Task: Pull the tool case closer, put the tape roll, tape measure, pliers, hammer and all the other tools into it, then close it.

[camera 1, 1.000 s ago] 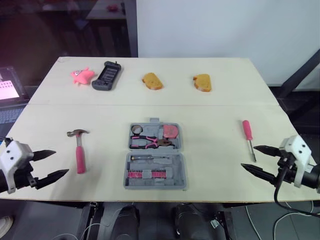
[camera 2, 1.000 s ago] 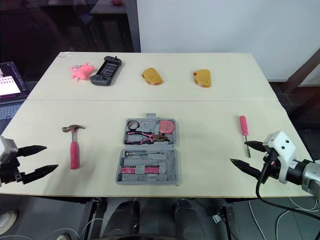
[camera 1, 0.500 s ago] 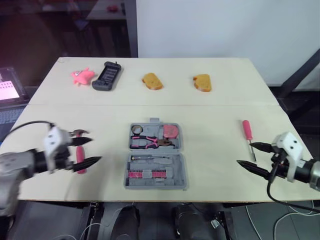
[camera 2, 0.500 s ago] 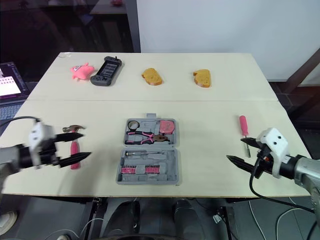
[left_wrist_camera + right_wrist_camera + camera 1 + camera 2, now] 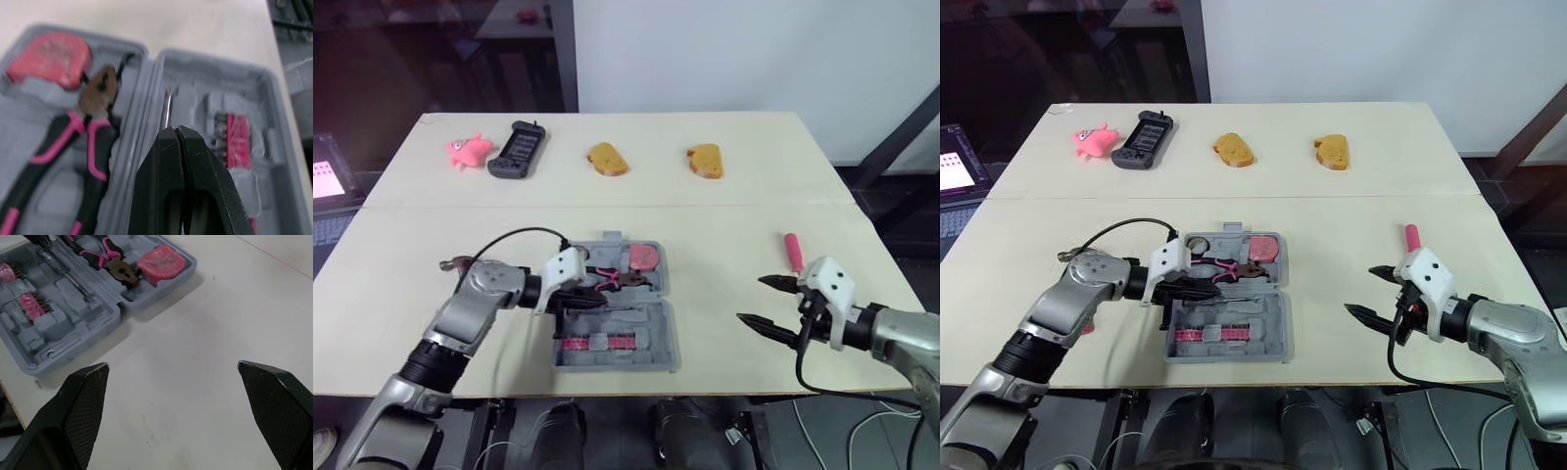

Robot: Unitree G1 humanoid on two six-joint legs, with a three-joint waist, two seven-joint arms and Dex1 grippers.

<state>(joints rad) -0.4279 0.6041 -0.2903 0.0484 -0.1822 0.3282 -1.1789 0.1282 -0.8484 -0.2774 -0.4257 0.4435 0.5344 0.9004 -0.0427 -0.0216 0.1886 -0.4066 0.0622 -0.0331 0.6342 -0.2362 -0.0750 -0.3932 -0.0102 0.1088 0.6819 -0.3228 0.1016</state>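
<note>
Grey plastic formed the tool case [image 5: 654,328], which lay open and flat on the pale table [image 5: 734,211]; any lettering on it was too small to read. Its far half held a tape roll [image 5: 1199,243] in the left corner, black pliers [image 5: 98,98] with pink grips across the middle, and a pink tape measure [image 5: 644,257] in the right corner. Its near half held a slim metal driver [image 5: 73,279] next to the hinge and a row of pink bits [image 5: 597,342] in front of that.

At the case's left side, the left gripper [image 5: 176,129] had its two black fingers pressed together with nothing between them, the tips over the hinge line. To the right of the case, apart from it, the right gripper [image 5: 751,299] was spread wide and empty above bare table.

Left of the case, partly hidden behind the left arm, lay the hammer [image 5: 453,263]. A pink-handled screwdriver [image 5: 793,249] lay well to the right of the case, just beyond the right gripper. Far behind the case, in a row along the back of the table, sat a pink toy [image 5: 467,150], a black handheld device [image 5: 517,149] and two orange pieces [image 5: 607,159].
</note>
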